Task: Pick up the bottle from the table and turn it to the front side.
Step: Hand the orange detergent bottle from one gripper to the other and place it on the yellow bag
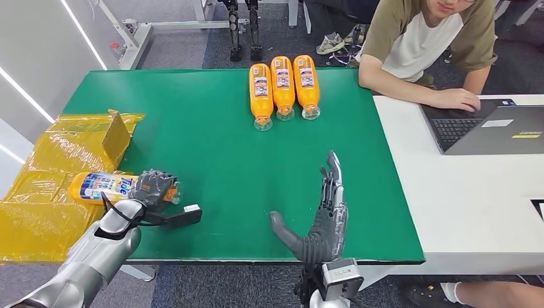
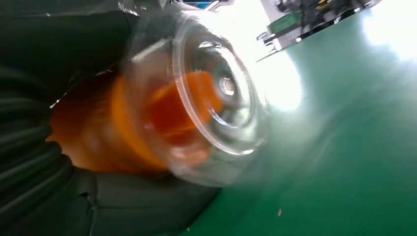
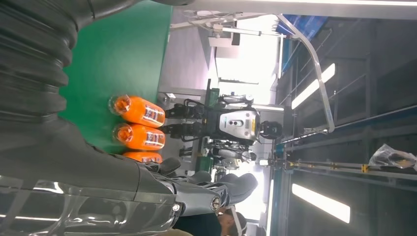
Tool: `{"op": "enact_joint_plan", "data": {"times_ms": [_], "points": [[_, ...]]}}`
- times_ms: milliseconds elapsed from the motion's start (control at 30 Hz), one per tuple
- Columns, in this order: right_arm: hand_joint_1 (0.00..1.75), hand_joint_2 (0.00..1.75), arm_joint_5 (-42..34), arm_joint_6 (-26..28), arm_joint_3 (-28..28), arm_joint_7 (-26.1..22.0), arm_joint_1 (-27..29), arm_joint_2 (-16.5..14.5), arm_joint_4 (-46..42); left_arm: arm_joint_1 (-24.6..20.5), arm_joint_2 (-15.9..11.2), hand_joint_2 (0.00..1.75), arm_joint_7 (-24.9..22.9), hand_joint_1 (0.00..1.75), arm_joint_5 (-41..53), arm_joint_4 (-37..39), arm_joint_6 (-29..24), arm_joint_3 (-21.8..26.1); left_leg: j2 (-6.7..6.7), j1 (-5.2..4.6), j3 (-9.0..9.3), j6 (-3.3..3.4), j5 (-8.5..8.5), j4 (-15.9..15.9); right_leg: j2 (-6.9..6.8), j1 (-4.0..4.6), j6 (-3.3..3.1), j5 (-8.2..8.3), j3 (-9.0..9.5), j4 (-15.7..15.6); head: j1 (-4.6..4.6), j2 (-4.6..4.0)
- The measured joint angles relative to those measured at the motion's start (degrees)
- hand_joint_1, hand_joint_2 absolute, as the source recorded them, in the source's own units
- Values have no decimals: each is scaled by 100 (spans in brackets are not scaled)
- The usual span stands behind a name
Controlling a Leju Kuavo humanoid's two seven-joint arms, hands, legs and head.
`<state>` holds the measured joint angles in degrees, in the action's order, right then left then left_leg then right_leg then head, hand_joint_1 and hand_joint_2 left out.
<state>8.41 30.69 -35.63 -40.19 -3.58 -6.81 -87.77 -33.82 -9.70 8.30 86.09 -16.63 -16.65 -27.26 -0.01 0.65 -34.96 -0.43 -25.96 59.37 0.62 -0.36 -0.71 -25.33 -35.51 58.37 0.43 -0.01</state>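
A person [image 1: 423,38] types on a laptop [image 1: 487,128] at a white table [image 1: 475,205].

A brand name is clear enough to read. The bottle [image 1: 106,187] in the left hand [image 1: 154,187], at about 8 o'clock on the green table [image 1: 212,122], has a blue, white and red label with big letters, and they read "Tide". The three orange bottles [image 1: 283,86] at 12 o'clock have small labels, and the laptop [image 1: 494,128] at 3 o'clock has little stickers, all too tiny to read.
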Motion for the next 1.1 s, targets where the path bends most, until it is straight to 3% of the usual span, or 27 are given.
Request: {"op": "enact_joint_plan", "data": {"times_ms": [133,300,500,567,700,767,933,1100], "points": [[0,175,3,-7,-2,0,-11,-9,66,54,111,175,67,0,-401,2,-113,178,-3,0,2,0,0,0,-5,0,0,0,4,0,0,1],[0,175,2,45,-8,0,-31,-10,134,71,208,175,483,0,-767,1,-156,455,-5,0,3,0,1,0,-8,0,0,0,6,1,1,1],[0,175,-2,76,-9,0,-41,-10,213,73,256,175,950,0,-1092,0,123,787,-4,0,4,0,1,0,-7,0,0,0,5,1,0,1],[0,175,-10,84,-9,0,-42,-10,230,88,268,175,1302,0,-1378,0,287,906,-4,0,3,0,1,0,-7,0,0,0,5,1,1,1],[0,175,-86,95,0,0,-34,-9,255,257,283,175,2601,0,-2586,-75,986,1442,-1,0,4,0,0,0,-1,0,0,0,4,1,1,1],[0,175,-102,120,11,0,-13,-5,252,408,279,175,2991,0,-3114,-206,1342,1730,2,0,6,-1,0,0,3,0,0,-1,4,0,0,0],[0,175,-77,144,68,0,91,10,198,1013,136,175,3179,0,-4752,-1110,2172,2011,6,1,5,-1,0,-1,6,1,-3,-3,-2,0,1,1],[0,175,44,8,194,0,214,12,118,1553,-329,175,3199,0,-6583,-2590,2305,1811,3,3,2,-1,0,-1,4,3,-4,-4,-5,1,1,1]]}}
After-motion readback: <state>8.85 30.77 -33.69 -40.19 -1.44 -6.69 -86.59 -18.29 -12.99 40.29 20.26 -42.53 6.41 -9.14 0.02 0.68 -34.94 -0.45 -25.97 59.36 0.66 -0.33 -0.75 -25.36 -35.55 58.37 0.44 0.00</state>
